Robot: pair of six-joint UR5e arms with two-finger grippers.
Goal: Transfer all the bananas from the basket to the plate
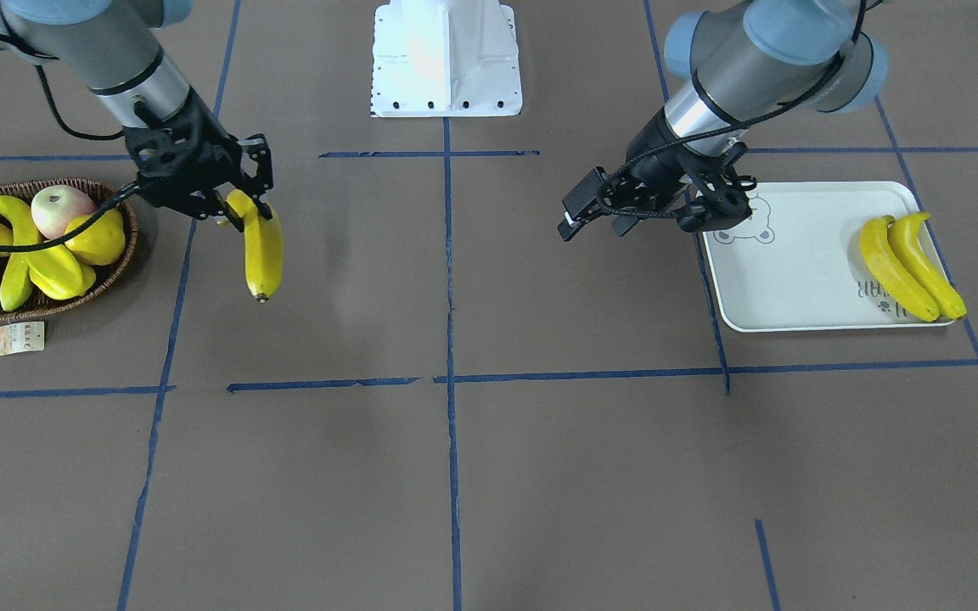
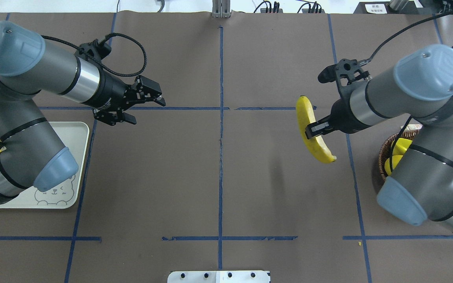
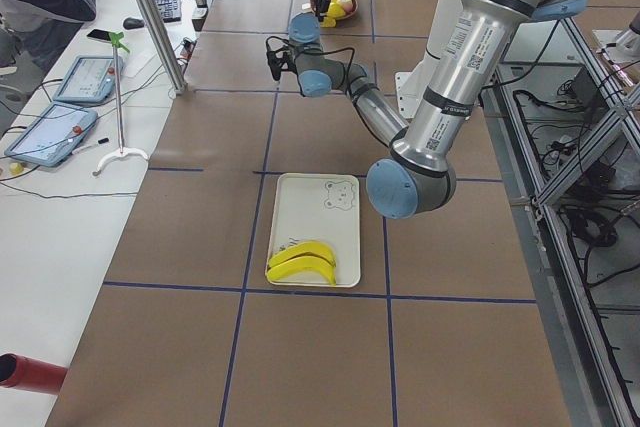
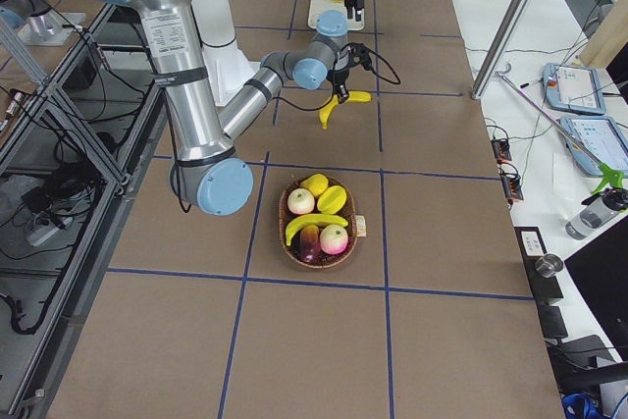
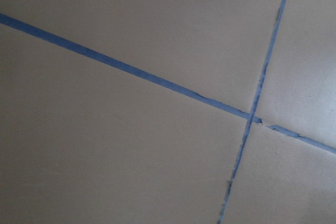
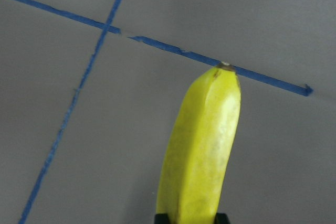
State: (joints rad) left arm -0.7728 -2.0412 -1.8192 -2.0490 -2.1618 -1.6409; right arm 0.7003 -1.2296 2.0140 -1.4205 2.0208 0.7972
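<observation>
My right gripper [image 2: 313, 130] is shut on a yellow banana [image 2: 313, 131] and holds it above the table, left of the basket [image 2: 384, 151]. In the front view the banana [image 1: 261, 248] hangs from the right gripper [image 1: 244, 208] beside the wicker basket [image 1: 120, 255]. The right wrist view shows the held banana [image 6: 202, 150] over blue tape. One banana [image 1: 15, 229] lies in the basket. Two bananas [image 1: 909, 267] lie on the bear plate [image 1: 795, 263]. My left gripper [image 2: 150, 110] is open and empty, over the table beside the plate [image 2: 73, 157].
The basket also holds a starfruit [image 1: 63, 273], a round yellow fruit [image 1: 98, 239] and pink-white fruits [image 1: 60, 208]. A paper tag [image 1: 18, 338] lies at its rim. The robot base [image 1: 446, 59] stands at the table's back middle. Blue tape lines [image 5: 157, 80] cross the table.
</observation>
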